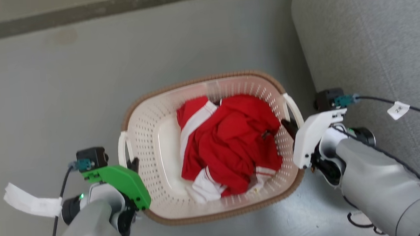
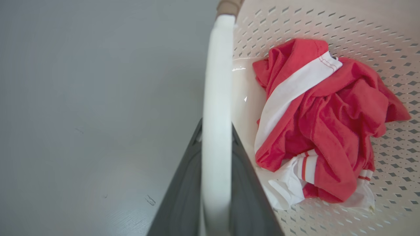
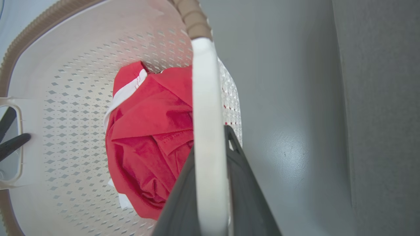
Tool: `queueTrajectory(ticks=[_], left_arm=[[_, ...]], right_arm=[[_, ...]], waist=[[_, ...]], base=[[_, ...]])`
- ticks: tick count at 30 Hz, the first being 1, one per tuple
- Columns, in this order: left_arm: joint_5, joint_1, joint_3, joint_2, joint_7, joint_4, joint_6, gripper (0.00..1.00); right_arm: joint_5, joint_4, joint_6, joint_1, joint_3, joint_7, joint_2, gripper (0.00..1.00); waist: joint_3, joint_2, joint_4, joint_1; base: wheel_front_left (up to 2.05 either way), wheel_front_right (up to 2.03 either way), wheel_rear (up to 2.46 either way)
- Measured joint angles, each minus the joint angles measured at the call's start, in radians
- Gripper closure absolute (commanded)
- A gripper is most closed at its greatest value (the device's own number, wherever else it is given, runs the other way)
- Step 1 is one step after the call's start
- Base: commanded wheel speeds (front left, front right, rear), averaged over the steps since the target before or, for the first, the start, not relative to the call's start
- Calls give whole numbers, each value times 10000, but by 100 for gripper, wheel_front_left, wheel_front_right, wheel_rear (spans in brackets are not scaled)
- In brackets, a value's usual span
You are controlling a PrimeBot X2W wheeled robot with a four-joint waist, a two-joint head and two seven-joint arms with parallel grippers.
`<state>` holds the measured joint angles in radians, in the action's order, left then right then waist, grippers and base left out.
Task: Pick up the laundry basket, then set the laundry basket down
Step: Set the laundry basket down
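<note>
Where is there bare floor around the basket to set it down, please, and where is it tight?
Open grey floor lies left of the basket and beyond it, up to the dark strip. The right side is crowded: the sofa stands close beside it, and the right hand occupies the narrow gap at that handle.

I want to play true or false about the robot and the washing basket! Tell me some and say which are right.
1. The clothes in the basket are red and white. True.
2. The basket stands on a table. False: there is grey floor under it.
3. The left gripper and the right gripper each have a white handle between their fingers. True.
4. The basket is blue. False: it is cream-white with a brown rim.
</note>
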<state>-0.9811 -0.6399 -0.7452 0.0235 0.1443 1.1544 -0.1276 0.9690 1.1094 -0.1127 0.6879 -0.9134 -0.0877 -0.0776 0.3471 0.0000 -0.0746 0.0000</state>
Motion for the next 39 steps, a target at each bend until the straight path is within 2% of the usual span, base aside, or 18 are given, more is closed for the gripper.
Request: queueTrajectory(ticks=[27,39], left_arm=[[198,-2066,81,10,522,259,0,100],[268,-2264,17,-6,679,439,0,100]], right_arm=[[-15,-161,0,1730,-142,-585,-201,100],[50,-102,0,1848,-268,-790,-182,100]], waist=[[3277,0,237,1],[4100,0,410,1]], base=[[0,0,0],[0,0,0]])
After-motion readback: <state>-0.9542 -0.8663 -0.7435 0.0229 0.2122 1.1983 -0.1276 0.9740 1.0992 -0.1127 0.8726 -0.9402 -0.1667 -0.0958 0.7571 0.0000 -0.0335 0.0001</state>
